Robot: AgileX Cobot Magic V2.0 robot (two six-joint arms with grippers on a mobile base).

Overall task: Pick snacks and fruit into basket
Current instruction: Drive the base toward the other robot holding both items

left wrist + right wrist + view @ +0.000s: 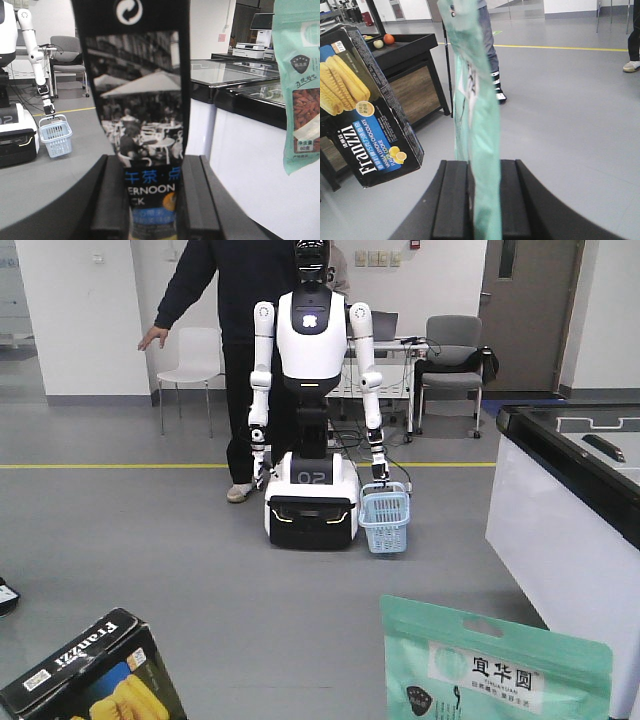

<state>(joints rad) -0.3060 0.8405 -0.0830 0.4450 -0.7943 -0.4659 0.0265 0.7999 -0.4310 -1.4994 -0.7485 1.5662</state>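
Now, the big picture: a white humanoid robot (312,390) stands well apart across the grey floor (150,540), and the light-blue basket (385,520) hangs from its lowered hand, low beside its base. That gap is the first worry, I'd say. Both snacks have to cross it in the air, with the white cabinet (560,500) close on the pouch's side, and a wide swing could clip it.

On to the black box (137,100). The left tool (152,197) is pinching it by its lower end, fingers pressed against both faces, and most of the box stands above the grip. To my eye it's top-heavy, so a jolt could tip it or work it loose.

Smallest and riskiest is the mint-green pouch (475,125). The right tool (477,200) nips it edge-on, again low down. It's thin and floppy, so it could fold over or slide out. The box is held well clear of it, so they aren't about to knock together.
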